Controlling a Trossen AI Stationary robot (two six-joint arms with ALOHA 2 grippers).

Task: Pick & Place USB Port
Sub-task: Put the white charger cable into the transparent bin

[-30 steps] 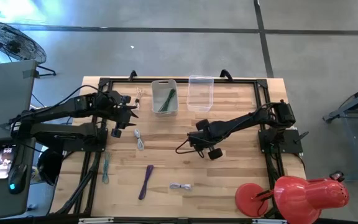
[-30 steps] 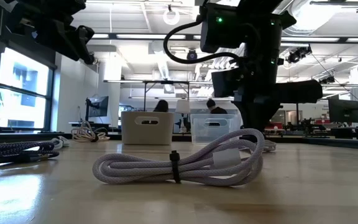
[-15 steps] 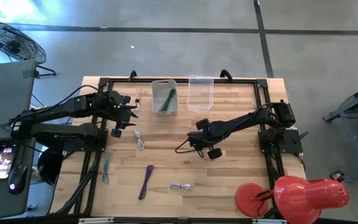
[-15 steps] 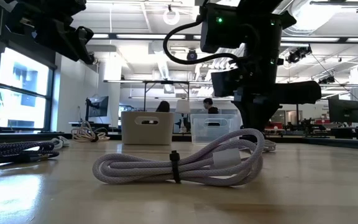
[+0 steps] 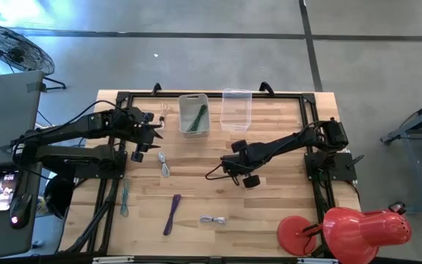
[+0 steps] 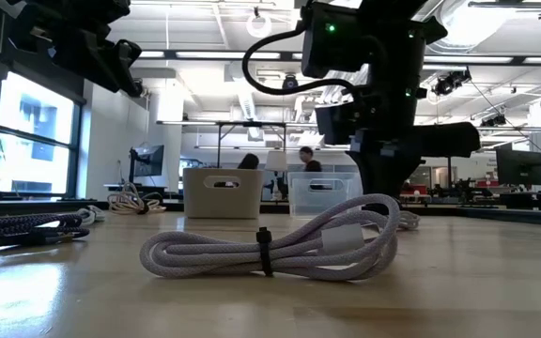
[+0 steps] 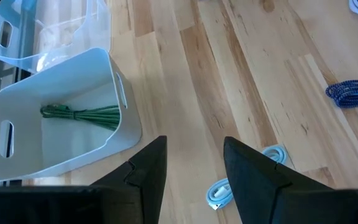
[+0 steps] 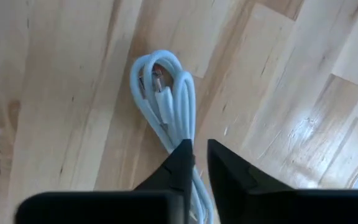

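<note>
1. The right wrist view showed a coiled white USB cable lying on the wooden worktop just beyond the right gripper; the high view hid it under that arm.
2. The right arm reached from the worktop's right edge toward its middle, the gripper low.
3. Its fingers stood narrow, holding nothing.
4. The left gripper waited near the white plastic bin, which contained a green cable, fingers moderately apart and empty.
</note>
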